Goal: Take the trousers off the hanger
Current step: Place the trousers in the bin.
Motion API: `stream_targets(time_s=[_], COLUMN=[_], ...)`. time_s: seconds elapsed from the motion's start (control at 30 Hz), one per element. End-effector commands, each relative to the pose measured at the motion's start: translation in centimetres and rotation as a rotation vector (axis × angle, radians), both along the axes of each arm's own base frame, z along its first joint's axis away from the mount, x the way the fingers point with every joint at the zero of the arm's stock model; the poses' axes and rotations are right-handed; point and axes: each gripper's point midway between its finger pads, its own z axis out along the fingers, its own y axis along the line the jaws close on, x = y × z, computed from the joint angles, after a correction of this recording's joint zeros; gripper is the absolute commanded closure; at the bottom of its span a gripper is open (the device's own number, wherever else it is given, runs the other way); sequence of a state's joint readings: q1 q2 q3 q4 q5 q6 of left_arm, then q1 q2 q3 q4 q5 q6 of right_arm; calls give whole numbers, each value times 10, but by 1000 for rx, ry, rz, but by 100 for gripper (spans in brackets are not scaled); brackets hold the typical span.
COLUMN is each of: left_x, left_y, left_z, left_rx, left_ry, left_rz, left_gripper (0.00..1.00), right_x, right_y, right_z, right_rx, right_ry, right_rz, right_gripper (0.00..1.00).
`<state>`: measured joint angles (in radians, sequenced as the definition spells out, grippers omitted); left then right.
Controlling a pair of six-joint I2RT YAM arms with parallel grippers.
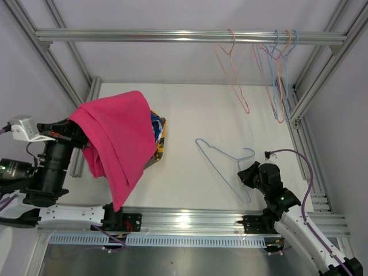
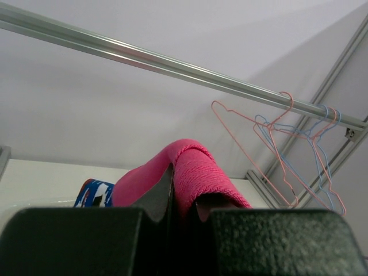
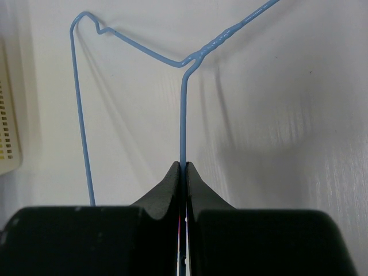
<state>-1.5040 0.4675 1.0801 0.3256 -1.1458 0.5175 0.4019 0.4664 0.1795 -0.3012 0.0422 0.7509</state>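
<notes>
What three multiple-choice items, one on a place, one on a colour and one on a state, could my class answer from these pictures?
1. Where do the spare hangers hang?
A) toward the right end of the rail
B) at its left end
C) at its middle

2. What colour are the trousers in the left gripper?
A) yellow
B) blue
C) magenta pink

3. How is the right gripper?
A) wide open
B) shut on the blue hanger
C) shut on cloth

Answers:
1 A: the top view shows them bunched at the rail's right.
2 C: pink cloth is pinched between its fingers and hangs down from them.
3 B: the right wrist view shows the blue wire pinched between the fingers.
</notes>
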Motion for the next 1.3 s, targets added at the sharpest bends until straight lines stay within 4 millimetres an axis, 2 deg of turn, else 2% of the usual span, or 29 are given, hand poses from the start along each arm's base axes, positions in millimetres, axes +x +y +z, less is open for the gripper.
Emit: stream_targets(time_s=[0.0, 0.23, 0.37, 0.47, 0.5, 0.6, 0.63, 0.7, 0.77, 0.8, 0.83, 0.87, 0.93, 0.97, 1.0, 1.1, 1.13, 1.27], left_x=[-4, -5, -4, -7, -7, -10, -8, -9, -2, 0, 5, 11, 20, 25, 33, 44, 52, 66], left_y=[45, 92, 111, 123, 118, 121, 112, 109, 89, 88, 77, 73, 61, 58, 51, 46, 39, 22], left_z=[28, 29, 29, 25, 20, 12, 3, -5, -24, -31, -42, -60, -78, -85, -97, -104, -108, -105], left_rx=[-114, -140, -46, -9, 15, 64, 105, 140, 222, 255, 212, 303, 308, 255, 303, 316, 336, 336], left_ry=[-53, -47, -50, -59, -62, -63, -60, -47, -16, 11, 35, 87, 143, 165, 200, 236, 253, 247], left_rz=[16, 80, 199, 294, 311, 387, 402, 448, 462, 507, 495, 530, 521, 522, 531, 558, 554, 527], left_gripper=[99, 99, 99, 99, 100, 99, 99, 99, 99, 99, 99, 99, 99, 99, 99, 99, 99, 99], right_x=[5, 5, 5, 4, 4, 4, 4, 3, 2, 2, 2, 1, 0, -1, -1, -5, -5, -5], right_y=[5, 6, 7, 7, 7, 8, 9, 9, 9, 9, 9, 9, 9, 8, 8, 13, 13, 15], right_z=[11, 11, 11, 11, 11, 12, 12, 12, 12, 14, 15, 14, 16, 17, 17, 19, 19, 19], right_rx=[9, 9, 9, 12, 11, 13, 14, 13, 16, 20, 21, 20, 24, 24, 25, 41, 43, 43], right_ry=[-48, -49, -53, -55, -52, -57, -59, -57, -60, -68, -69, -67, -80, -84, -86, -88, -87, -88], right_rz=[26, 28, 36, 38, 40, 43, 47, 50, 53, 54, 54, 54, 56, 57, 57, 88, 90, 101], right_gripper=[100, 100, 100, 100, 100, 100, 100, 100, 100, 100, 100, 100, 100, 100, 100, 100, 100, 100])
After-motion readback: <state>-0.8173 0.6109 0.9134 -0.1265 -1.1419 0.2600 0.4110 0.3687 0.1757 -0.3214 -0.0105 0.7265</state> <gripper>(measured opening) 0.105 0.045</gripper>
